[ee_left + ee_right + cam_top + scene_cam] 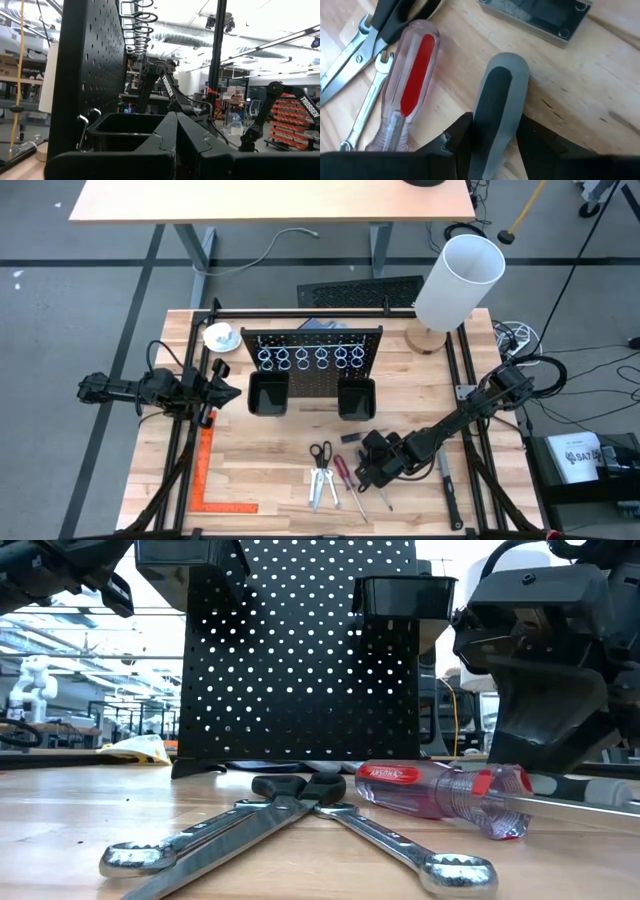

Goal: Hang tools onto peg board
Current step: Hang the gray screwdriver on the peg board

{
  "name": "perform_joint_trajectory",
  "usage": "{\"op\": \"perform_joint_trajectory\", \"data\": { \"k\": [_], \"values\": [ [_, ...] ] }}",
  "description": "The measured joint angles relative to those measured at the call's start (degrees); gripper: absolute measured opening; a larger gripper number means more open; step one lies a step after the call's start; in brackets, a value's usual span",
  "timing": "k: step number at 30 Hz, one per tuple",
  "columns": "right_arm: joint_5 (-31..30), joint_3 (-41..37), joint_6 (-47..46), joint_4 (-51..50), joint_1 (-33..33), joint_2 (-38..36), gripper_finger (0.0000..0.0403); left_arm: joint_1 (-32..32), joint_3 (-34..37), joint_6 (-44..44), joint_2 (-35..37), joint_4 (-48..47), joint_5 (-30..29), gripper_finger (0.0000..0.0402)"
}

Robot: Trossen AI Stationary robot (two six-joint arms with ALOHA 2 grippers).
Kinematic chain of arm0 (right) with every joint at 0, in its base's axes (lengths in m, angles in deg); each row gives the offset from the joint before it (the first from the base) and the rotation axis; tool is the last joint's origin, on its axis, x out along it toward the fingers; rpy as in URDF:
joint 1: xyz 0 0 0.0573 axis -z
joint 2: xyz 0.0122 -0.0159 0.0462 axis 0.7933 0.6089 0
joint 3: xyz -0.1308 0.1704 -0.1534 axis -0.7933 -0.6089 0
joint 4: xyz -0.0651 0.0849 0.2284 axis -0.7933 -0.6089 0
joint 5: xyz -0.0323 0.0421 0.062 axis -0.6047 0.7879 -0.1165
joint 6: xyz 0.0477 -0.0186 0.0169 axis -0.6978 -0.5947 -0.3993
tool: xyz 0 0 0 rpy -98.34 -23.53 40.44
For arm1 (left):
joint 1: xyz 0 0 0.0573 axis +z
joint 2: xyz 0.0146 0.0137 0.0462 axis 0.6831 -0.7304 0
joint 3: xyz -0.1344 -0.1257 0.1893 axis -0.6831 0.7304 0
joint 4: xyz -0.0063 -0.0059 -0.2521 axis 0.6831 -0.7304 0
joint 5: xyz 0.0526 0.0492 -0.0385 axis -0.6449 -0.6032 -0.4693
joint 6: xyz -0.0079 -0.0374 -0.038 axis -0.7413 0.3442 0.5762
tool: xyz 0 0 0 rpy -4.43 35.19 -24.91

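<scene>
The black peg board [312, 358] stands upright mid-table, with wire rings [310, 358] along its top and two black bins [268, 395] below. Scissors [320, 465], a red-handled screwdriver [412, 85] and wrenches [200, 840] lie on the wood in front of it. My right gripper [375, 465] is down among them, shut on a grey-and-black-handled screwdriver [497, 100]. My left gripper [225, 387] waits shut and empty, left of the left bin. My right gripper pinches the grey-and-black handle between its two fingers [460, 142], on the handle's sides [487, 135] back from its rounded butt end [507, 65]. The fingers slant down from the table's right side. The handle lies low over the wood; I cannot tell whether it is lifted.
A small black box [535, 15] lies on the wood just beyond the handle's butt end. A white cylinder [458, 280] stands at the far right, an orange square ruler [205, 470] lies at the near left, and a dark tool [445, 470] lies right of my right arm.
</scene>
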Motion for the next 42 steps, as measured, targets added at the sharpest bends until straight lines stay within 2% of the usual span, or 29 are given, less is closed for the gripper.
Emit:
{"op": "perform_joint_trajectory", "data": {
  "k": [6, 19, 28, 32, 37, 42],
  "values": [
    [-0.5, -0.4, 4.4, 2.3, 0.0, -0.7, 0.0116, 0.0, 0.0, 0.0, 0.0, 0.0, 0.0, 0.0007],
    [-4.3, -0.7, 8.6, 1.3, -2.0, -9.4, 0.0115, 0.0, 0.0, 0.9, 0.0, 0.2, -0.1, 0.0007],
    [-4.5, -0.6, 18.2, 3.1, -5.1, -17.4, 0.0115, 0.0, 0.0, 1.1, 0.0, 0.1, -0.1, 0.0007],
    [-6.1, -0.5, 27.2, 9.2, -6.0, -20.7, 0.0115, 0.0, 0.0, 1.1, 0.0, 0.0, -0.2, 0.0007],
    [-12.9, -0.5, 43.2, 19.8, -6.2, -25.3, 0.0115, 0.0, 0.0, 1.2, 0.0, 0.0, -0.4, 0.0007],
    [-19.9, -0.5, 63.1, 31.6, -5.9, -30.5, 0.0115, 0.0, 0.0, 1.2, 0.0, 0.0, -0.4, 0.0007]
  ]
}}
